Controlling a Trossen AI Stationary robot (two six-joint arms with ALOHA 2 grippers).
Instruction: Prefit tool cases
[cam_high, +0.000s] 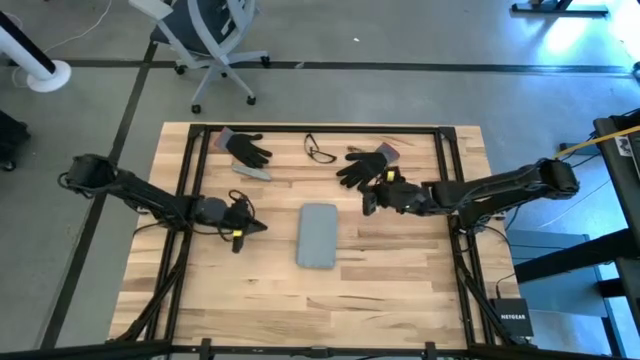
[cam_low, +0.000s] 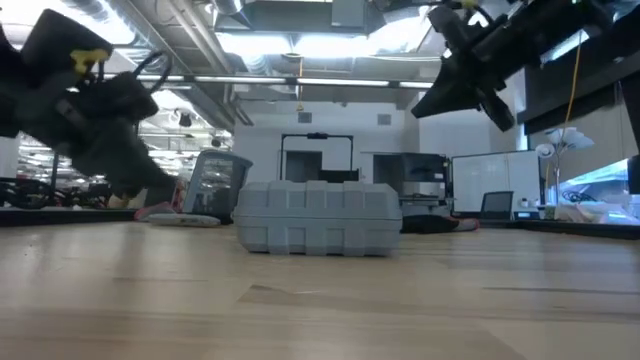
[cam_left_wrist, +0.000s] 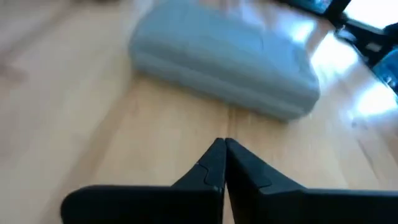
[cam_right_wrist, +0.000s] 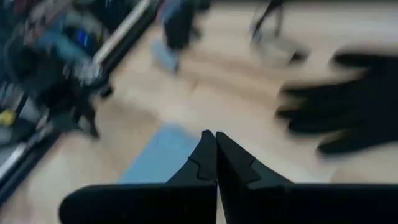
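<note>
Dark left gripper (cam_high: 262, 226) and right gripper (cam_high: 367, 203), both clenched and empty, flank the closed tool case (cam_high: 318, 236) mid-frame; "NETGEAR" box (cam_high: 511, 319) lower right.

A: How many cases lie on the table (cam_high: 400, 290)?
B: One blue-grey case (cam_high: 318, 236), closed.

A: And gloves?
B: Two black gloves, one (cam_high: 244, 148) toward the left arm's side, one (cam_high: 365, 165) toward the right.

A: Anything else, counted?
B: One pair of glasses (cam_high: 319, 150), one small grey bar (cam_high: 253, 171), and two grippers, left (cam_high: 262, 226) and right (cam_high: 367, 204). One office chair (cam_high: 212, 35) stands beyond the table.
</note>
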